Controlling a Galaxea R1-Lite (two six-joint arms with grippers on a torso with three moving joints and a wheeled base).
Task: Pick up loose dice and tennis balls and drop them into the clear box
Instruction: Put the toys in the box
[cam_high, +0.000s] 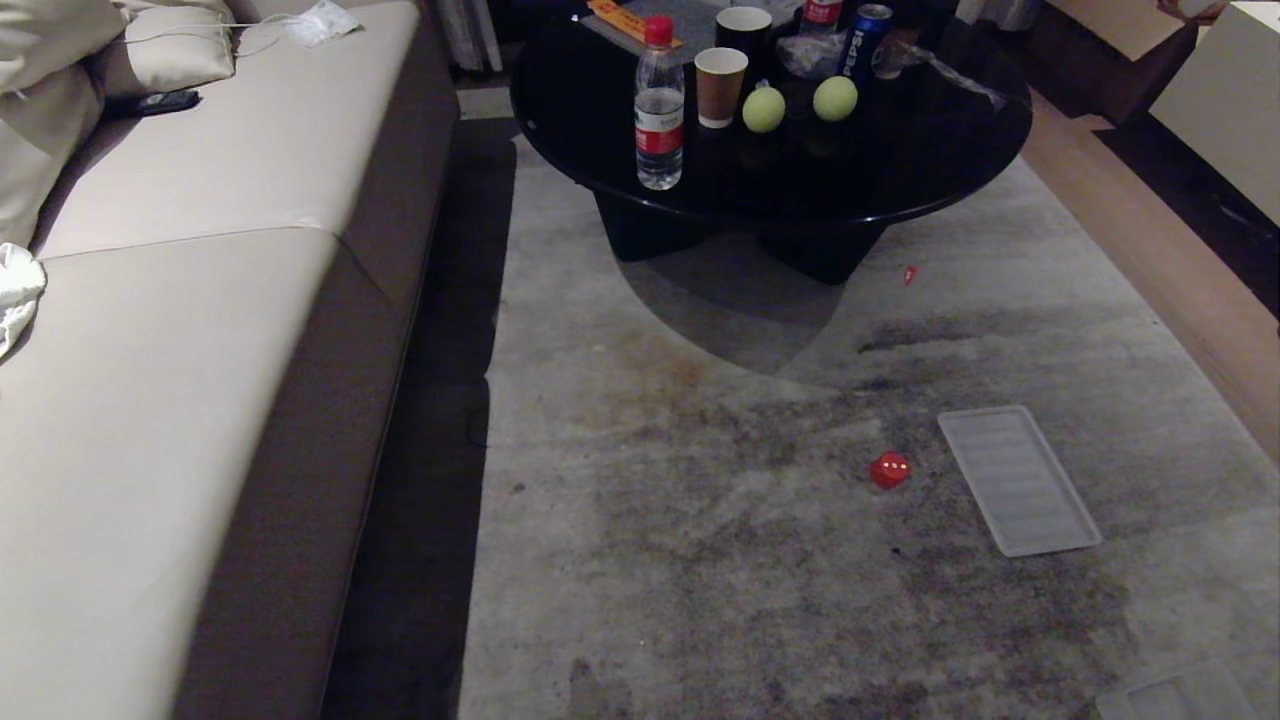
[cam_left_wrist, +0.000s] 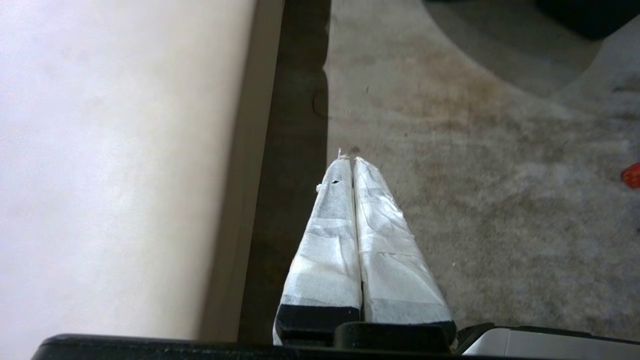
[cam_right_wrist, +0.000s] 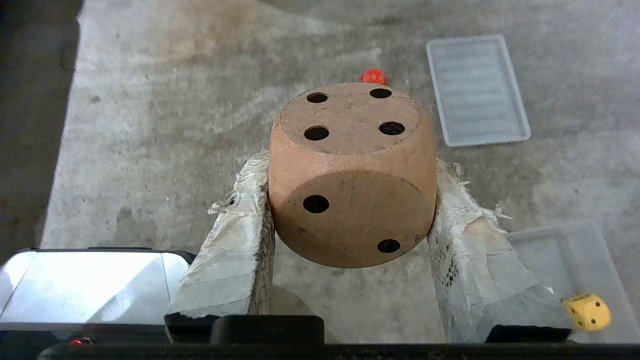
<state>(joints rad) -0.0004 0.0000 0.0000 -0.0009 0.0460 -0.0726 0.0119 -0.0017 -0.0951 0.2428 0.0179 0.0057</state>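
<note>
Our right pincer (cam_right_wrist: 350, 200) is clamped on the tan die (cam_right_wrist: 352, 172), held above the rug (cam_high: 720, 560). Left pincer (cam_left_wrist: 350, 162) is pressed together, hanging near the sofa (cam_high: 180, 380). Red die (cam_high: 889, 470) sits mid-right on the rug, just left of the ribbed panel (cam_high: 1018, 480). Yellow die (cam_right_wrist: 587, 312) is in the clear box (cam_right_wrist: 565, 250), lower right of the right wrist view. Both tennis balls (cam_high: 764, 109) are on the black tabletop (cam_high: 900, 160) up top.

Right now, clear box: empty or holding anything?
Not empty: a yellow die sits inside the clear box in the right wrist view. Part of the box is hidden, so cannot tell what else.
</note>
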